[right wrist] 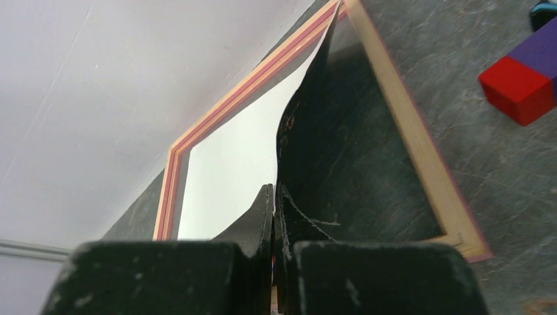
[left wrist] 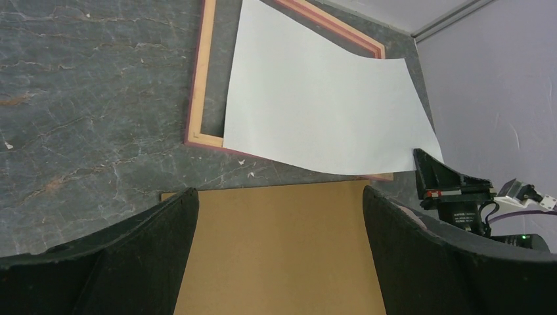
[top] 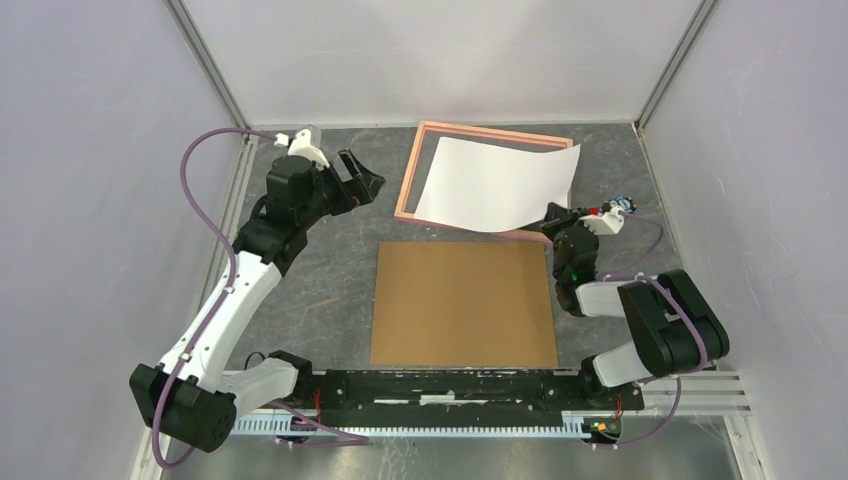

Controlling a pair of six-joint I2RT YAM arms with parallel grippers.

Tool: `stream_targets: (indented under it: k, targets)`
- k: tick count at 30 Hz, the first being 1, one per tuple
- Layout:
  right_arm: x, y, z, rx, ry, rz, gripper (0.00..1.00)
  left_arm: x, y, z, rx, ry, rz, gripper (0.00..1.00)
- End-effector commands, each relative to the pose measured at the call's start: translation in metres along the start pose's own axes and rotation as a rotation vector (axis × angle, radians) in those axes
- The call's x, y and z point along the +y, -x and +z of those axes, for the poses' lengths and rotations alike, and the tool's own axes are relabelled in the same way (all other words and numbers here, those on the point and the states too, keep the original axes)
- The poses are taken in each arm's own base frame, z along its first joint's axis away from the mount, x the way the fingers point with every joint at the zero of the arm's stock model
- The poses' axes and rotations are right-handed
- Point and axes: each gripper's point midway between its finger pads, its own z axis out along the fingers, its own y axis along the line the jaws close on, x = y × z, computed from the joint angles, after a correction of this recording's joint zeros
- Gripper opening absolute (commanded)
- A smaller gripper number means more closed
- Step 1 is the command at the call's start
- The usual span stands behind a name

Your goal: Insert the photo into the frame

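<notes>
The photo lies white back up, slanted across the pink frame at the back of the table, with its right side bowed upward. My right gripper is shut on the photo's near right corner. The right wrist view shows the sheet edge-on, pinched at my right gripper, with the frame rail beneath. My left gripper hangs open left of the frame, holding nothing. From the left wrist, the photo overlaps the frame ahead of that open gripper.
A loose brown board lies flat in front of the frame, between the arms. A red and purple block sits on the table to the right of the frame. Grey walls close in the left, right and back.
</notes>
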Motion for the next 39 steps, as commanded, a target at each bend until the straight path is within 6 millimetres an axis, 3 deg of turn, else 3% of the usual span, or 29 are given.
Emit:
stream_targets:
  k: [1, 11, 22, 28, 39]
  targets:
    - [0.024, 0.012, 0.012, -0.108, 0.019, -0.019, 0.00, -0.007, 0.015, -0.008, -0.069, -0.030, 0.059, 1.00]
    - [0.044, 0.012, 0.025, -0.134, 0.080, -0.099, 0.00, -0.009, 0.015, -0.010, -0.068, -0.041, 0.051, 1.00]
    - [0.057, -0.002, 0.036, -0.098, 0.138, -0.108, 0.00, -0.011, 0.011, -0.008, -0.053, -0.057, 0.036, 1.00]
    - [0.071, -0.013, 0.037, -0.067, 0.217, -0.083, 0.00, -0.012, 0.010, -0.008, -0.050, -0.064, 0.035, 1.00]
    - [0.078, -0.020, 0.035, -0.063, 0.242, -0.066, 0.00, -0.014, 0.009, -0.009, -0.047, -0.073, 0.028, 1.00]
